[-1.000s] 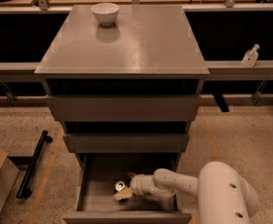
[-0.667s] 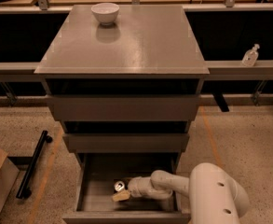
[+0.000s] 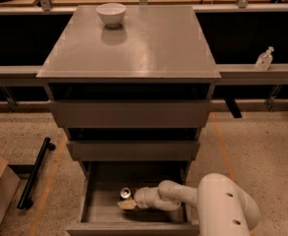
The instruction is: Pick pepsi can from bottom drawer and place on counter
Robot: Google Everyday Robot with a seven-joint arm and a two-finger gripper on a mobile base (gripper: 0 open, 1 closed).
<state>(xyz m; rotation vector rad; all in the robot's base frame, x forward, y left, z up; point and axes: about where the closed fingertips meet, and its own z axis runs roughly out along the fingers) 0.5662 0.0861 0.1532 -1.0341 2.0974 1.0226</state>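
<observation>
Step in hand: grasping. The gripper (image 3: 129, 203) is low inside the bottom drawer (image 3: 102, 206), arm reaching in from the right. The pepsi can (image 3: 126, 193) stands upright, silver lid up, just beyond the gripper tip on its far side, touching or almost touching it. Can't tell whether the gripper is spread or clamped on the can, since the tip hides the contact. To do it well, I'd judge: centre the can squarely in the gripper, grip mid-body not the rim, keep it upright, and lift straight up past the drawer's front wall and the two drawer fronts overhanging above the gripper before swinging out. A skewed grip could tip the can or push it toward the back. The counter (image 3: 148, 43) is well above the gripper. Counts: one pepsi can, one gripper, one counter, one white bowl (image 3: 111, 14) on the counter's far edge, one pump bottle (image 3: 264, 59) far up-right, three drawers: bottom one open, upper two (image 3: 131, 113) (image 3: 132, 150) above it.
</observation>
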